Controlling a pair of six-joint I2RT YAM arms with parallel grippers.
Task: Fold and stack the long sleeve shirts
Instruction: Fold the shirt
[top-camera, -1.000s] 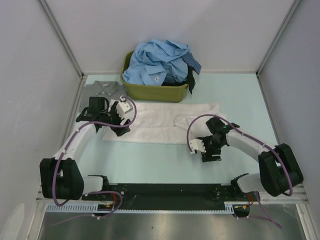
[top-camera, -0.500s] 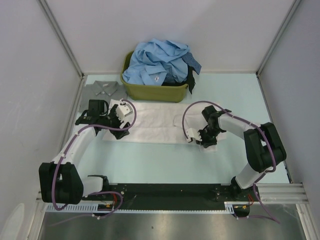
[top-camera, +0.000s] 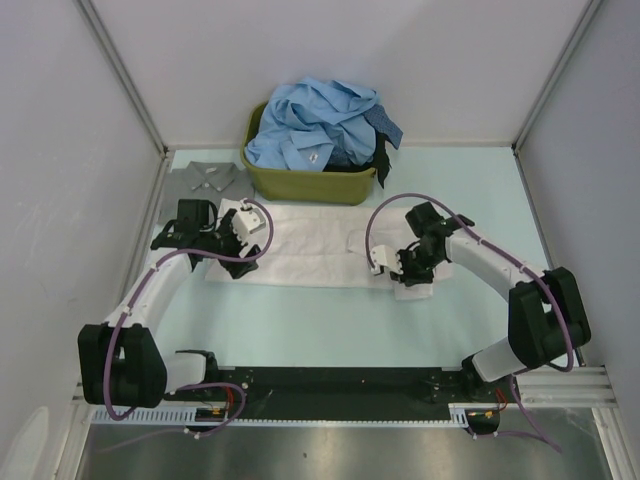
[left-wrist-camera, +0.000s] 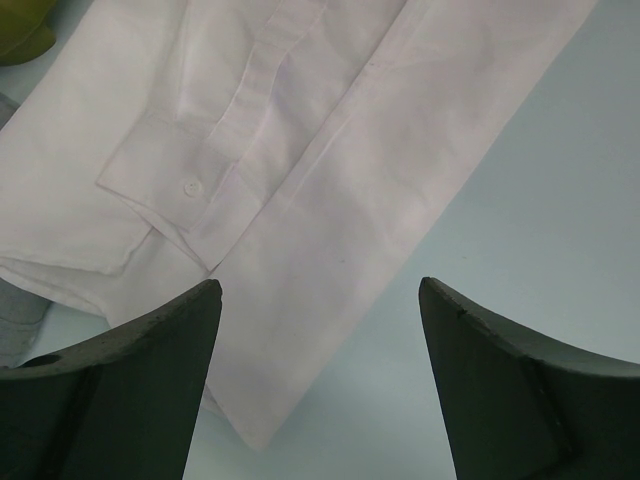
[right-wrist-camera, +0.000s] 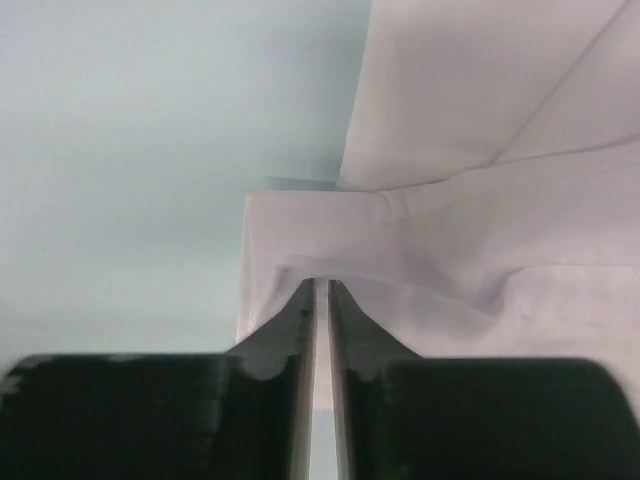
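A pale mint surface (top-camera: 330, 320) sits boxed in by plain white wall panels (top-camera: 330, 60) joined at thin metal posts (top-camera: 545, 85), with a black rail (top-camera: 330, 380) across the near edge where both arms are bolted, and a strip of bare metal sheet (top-camera: 330, 455) in front of that. At the back, in the middle, stands an olive tub (top-camera: 300, 185) heaped with blue shirts (top-camera: 315, 120) that spill over its rim, and a dark shirt (top-camera: 383, 158) hangs at its right side. One blue shirt carries a small white tag (top-camera: 318, 157) (too small to read). A grey shirt (top-camera: 205, 180) lies folded flat, collar up, just left of the tub. The white shirt (top-camera: 310, 240) is spread lengthwise across the surface just in front of the tub. The left fingers (top-camera: 238, 262) are spread wide above its left end and hold nothing; their wrist view looks down on a buttoned cuff (left-wrist-camera: 160, 190) with a single button (left-wrist-camera: 190, 187) lying on the folded cloth, the mint surface showing beyond the hem. The right fingers (top-camera: 410, 275) are pressed nearly together at the shirt's near right edge, and their wrist view shows a fold of white cloth pinched between the tips (the fabric puckers around them), with bare surface to the left of it.
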